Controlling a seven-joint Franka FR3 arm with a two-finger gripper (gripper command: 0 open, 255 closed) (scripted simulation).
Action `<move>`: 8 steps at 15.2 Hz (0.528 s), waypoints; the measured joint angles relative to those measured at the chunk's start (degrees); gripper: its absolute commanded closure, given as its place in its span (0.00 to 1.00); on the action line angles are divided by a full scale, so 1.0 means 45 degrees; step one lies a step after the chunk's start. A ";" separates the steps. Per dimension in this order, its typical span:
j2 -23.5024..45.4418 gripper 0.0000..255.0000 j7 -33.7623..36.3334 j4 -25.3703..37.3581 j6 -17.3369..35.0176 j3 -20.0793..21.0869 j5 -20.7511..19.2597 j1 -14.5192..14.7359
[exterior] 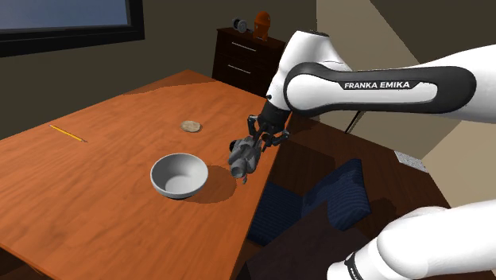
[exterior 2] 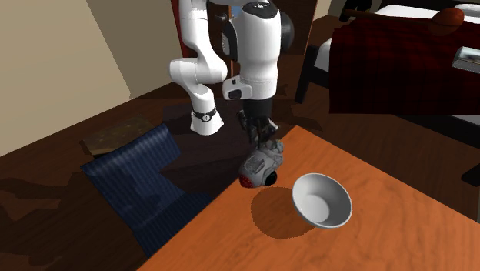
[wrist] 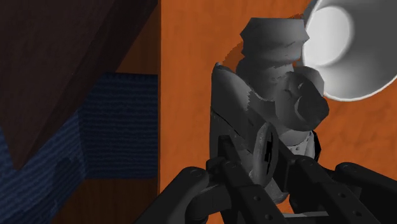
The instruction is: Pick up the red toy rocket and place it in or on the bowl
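My jaws are clamped on the toy rocket [exterior: 243, 157], mostly grey with a red tip. It hangs above the worktop [exterior: 95, 183] right at its edge, just beside the white bowl [exterior: 171, 191]. Most of its body sticks out beyond my grip, so I judge a hasty swing could twist it loose and drop it off the edge.

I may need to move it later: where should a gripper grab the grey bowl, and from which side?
Probably the rim of the bowl, from straight above, one finger inside and one outside: it sits upright and open, with a thin wall.
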 measured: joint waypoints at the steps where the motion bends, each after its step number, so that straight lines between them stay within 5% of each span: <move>1: 0.0255 1.00 0.0276 0.0241 0.0030 0.0212 -0.0068 0.0004; 8: 0.2734 1.00 0.3092 0.2675 0.0036 0.2176 -0.1275 0.0065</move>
